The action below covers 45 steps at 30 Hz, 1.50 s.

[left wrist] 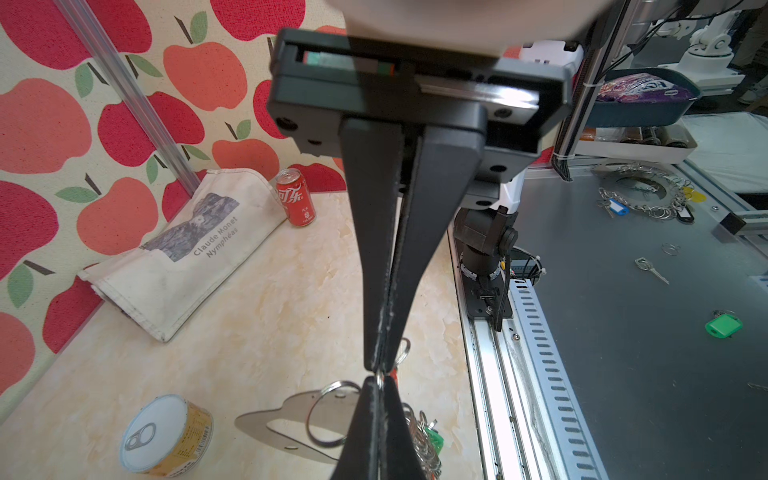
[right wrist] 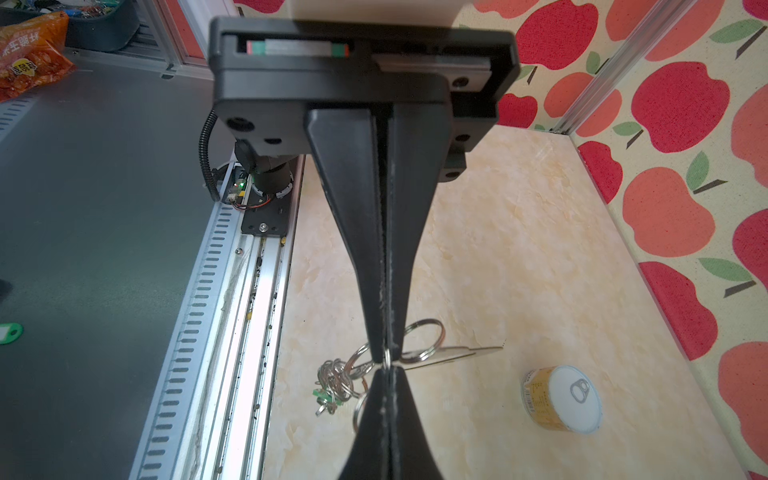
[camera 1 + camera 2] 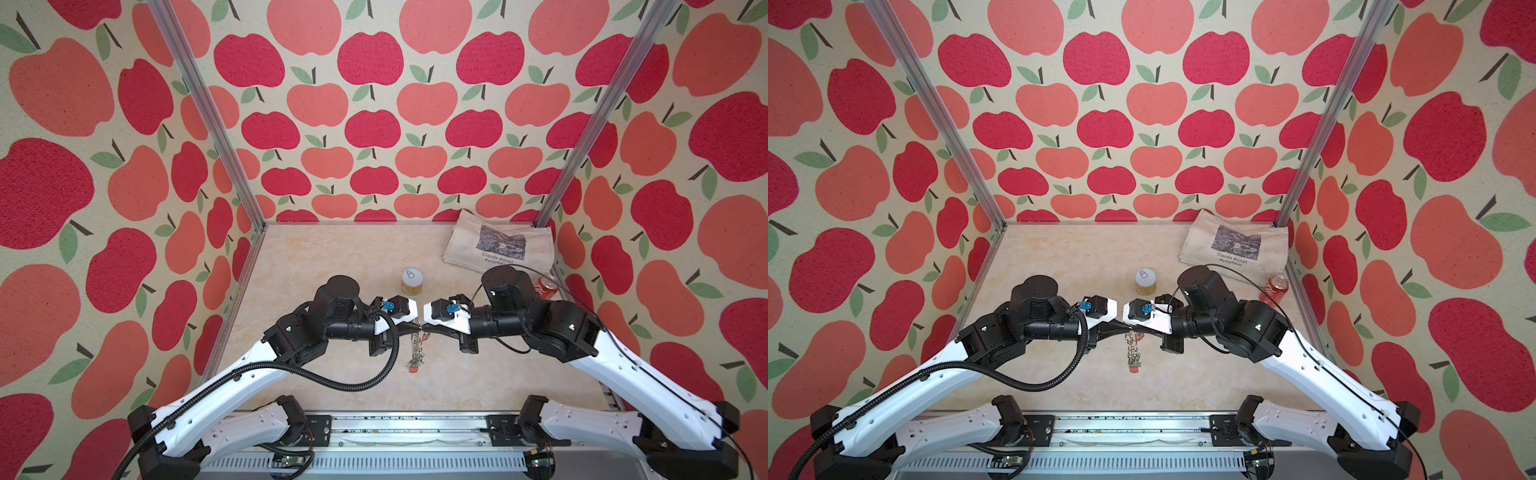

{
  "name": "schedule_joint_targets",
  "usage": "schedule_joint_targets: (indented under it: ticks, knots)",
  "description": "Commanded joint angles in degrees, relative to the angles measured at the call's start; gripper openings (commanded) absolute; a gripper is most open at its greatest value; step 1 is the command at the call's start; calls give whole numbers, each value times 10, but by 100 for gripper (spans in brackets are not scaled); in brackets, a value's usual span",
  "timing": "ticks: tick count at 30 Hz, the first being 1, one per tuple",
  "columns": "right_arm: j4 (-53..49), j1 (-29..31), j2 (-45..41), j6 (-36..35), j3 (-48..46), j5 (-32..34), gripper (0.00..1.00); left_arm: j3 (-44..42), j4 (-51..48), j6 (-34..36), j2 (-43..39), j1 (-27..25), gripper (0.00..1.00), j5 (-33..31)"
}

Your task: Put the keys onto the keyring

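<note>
Both arms meet tip to tip over the middle of the counter. The right tool has its fingers pressed together and pinches a small metal ring at the very tips. The left tool is pressed together too, with its tips at this same ring; whether it bites on it I cannot tell. The keyring, a flat grey plate, sticks out just beside the tips and appears lifted off the counter. The keys hang under the tools in a bunch of rings, with a red tag lowest and a green tag among them. A tin, a red can and a cloth bag are further back.
</note>
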Motion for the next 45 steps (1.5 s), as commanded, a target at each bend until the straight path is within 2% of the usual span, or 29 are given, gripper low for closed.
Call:
schedule_joint_targets:
  ticks: [1,2,3,5,7,11,22,42,45]
  knots:
    - [23,4,-10,7,0,-11,4,-13,45,-8,-17,2,0,6]
    - [20,3,-11,5,0,-10,10,-18,52,-8,-23,4,0,3]
    - [18,1,-13,4,0,-5,22,-24,61,-8,-30,5,0,3]
    - [18,-8,-22,8,-1,-3,28,-35,79,-9,-44,11,0,5]
    - [26,-26,-34,18,-5,-13,28,-52,110,-13,-61,20,0,13]
    - [62,-62,-53,55,-19,-77,27,-78,167,-34,-83,36,0,29]
    - [170,-75,-47,131,-62,-154,24,-93,233,-56,-86,40,0,49]
    - [171,-90,-26,162,-68,-201,20,-104,281,-66,-91,42,0,55]
    - [170,-90,-26,160,-68,-202,16,-103,281,-66,-90,42,0,56]
